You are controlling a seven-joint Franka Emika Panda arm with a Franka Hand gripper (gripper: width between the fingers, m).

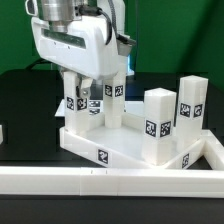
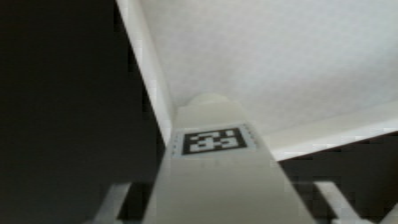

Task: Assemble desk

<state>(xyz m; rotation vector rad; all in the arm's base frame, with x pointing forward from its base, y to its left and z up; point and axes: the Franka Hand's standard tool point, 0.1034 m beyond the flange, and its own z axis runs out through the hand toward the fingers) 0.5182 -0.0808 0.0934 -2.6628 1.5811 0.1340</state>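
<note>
Gripper (image 1: 80, 92) fingers are closed around a tagged leg (image 2: 217, 160), held upright over the tabletop's (image 1: 120, 145) far-left corner in the exterior view.

Upright legs (image 1: 158, 125) crowd the tabletop (image 1: 120, 150); black table (image 1: 25, 110) beside it lies open.

We see smooth, matt white plastic on the tabletop (image 1: 95, 140) at mid-frame and its legs (image 1: 158, 125), each bearing printed black-white tags. The gripper (image 1: 88, 98) housing, upper centre, looks glossy white plastic.
</note>
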